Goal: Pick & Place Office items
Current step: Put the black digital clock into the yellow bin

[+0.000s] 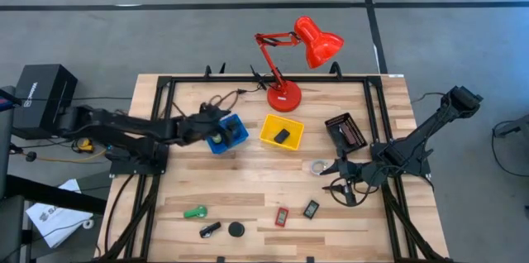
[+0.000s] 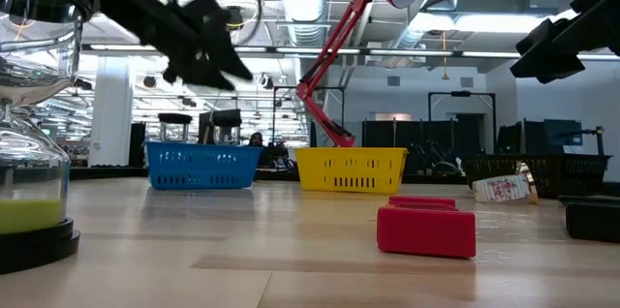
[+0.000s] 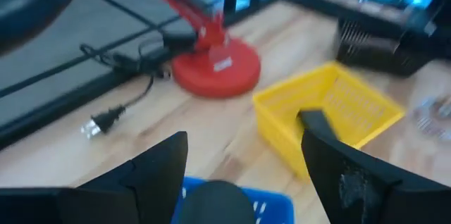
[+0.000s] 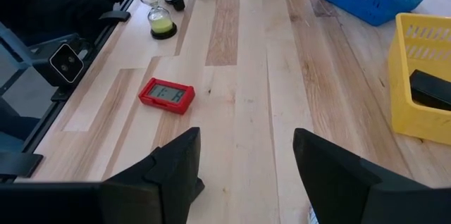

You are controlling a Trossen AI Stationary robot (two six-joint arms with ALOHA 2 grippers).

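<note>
Below my left gripper (image 1: 221, 133), fingers wide with nothing between, sits the blue tray (image 1: 235, 131); my right gripper (image 1: 337, 168) waits open.

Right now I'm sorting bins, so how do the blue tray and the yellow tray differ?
The blue tray sits under the left claw; the yellow tray has no arm over it. The yellow tray holds a dark block; the blue tray's contents are unclear. Both are small mesh-sided baskets.
</note>
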